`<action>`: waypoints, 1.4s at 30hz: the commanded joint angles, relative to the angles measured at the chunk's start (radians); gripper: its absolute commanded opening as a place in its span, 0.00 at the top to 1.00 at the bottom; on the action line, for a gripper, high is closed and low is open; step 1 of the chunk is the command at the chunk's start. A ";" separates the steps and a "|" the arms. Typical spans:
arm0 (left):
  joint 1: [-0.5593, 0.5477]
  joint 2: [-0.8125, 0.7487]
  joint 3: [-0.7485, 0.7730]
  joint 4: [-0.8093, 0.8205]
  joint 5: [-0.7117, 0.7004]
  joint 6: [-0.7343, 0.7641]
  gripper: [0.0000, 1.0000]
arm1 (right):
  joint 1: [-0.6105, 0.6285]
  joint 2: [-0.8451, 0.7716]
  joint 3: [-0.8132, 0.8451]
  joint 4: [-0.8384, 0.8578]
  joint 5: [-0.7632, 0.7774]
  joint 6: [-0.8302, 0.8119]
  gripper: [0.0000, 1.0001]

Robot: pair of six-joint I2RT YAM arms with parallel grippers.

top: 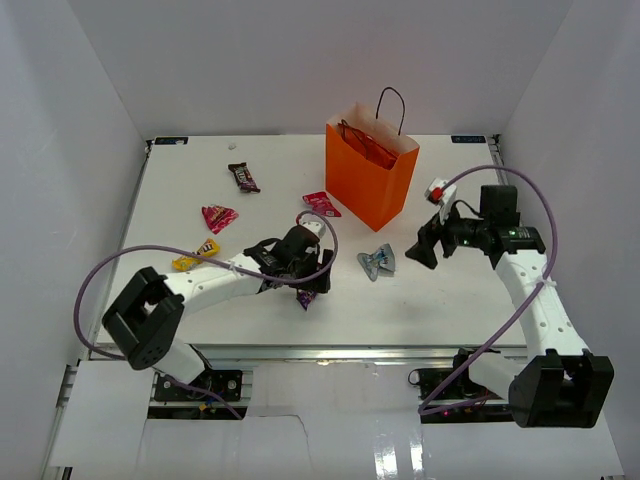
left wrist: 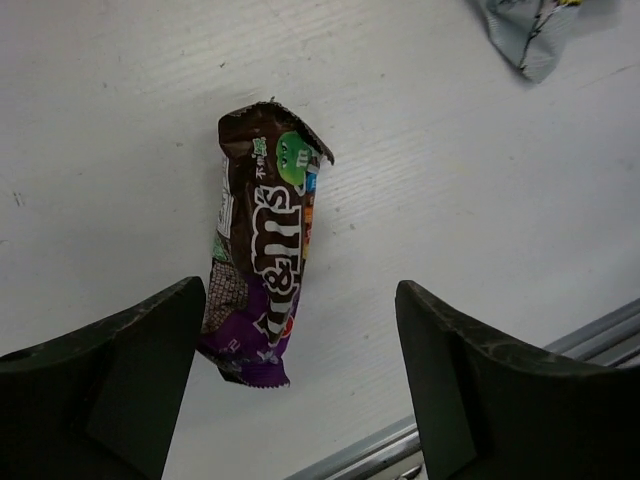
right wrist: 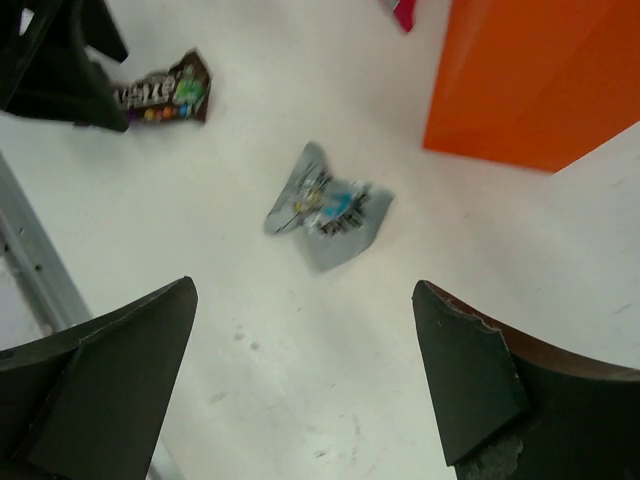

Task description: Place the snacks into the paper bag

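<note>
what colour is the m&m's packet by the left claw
The M&M's packet is dark brown, purple at one end; left wrist view.

Both arms are built alike: white tubular links joined by boxy black motor housings. A thin lilac cable (top: 84, 292) runs in a wide loop along the left arm (top: 200, 285). A second lilac cable (top: 552, 222) arches over the right arm (top: 535, 300), whose black wrist shows a small green light (top: 512, 232). The left claw (left wrist: 300, 400) and the right claw (right wrist: 300, 385) are matt black, each with two broad wedge-shaped fingers, rough and chipped along the edges.
</note>
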 commanded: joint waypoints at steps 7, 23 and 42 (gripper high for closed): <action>0.000 0.188 0.129 -0.110 -0.052 0.088 0.32 | -0.004 -0.019 -0.145 -0.063 -0.064 -0.094 0.08; 0.000 -0.068 -0.024 0.167 0.230 0.040 0.78 | 0.103 0.113 -0.101 0.072 -0.265 0.252 0.18; 0.002 -0.099 -0.048 0.491 0.387 -0.083 0.79 | 0.398 0.271 -0.038 0.399 0.117 1.046 0.26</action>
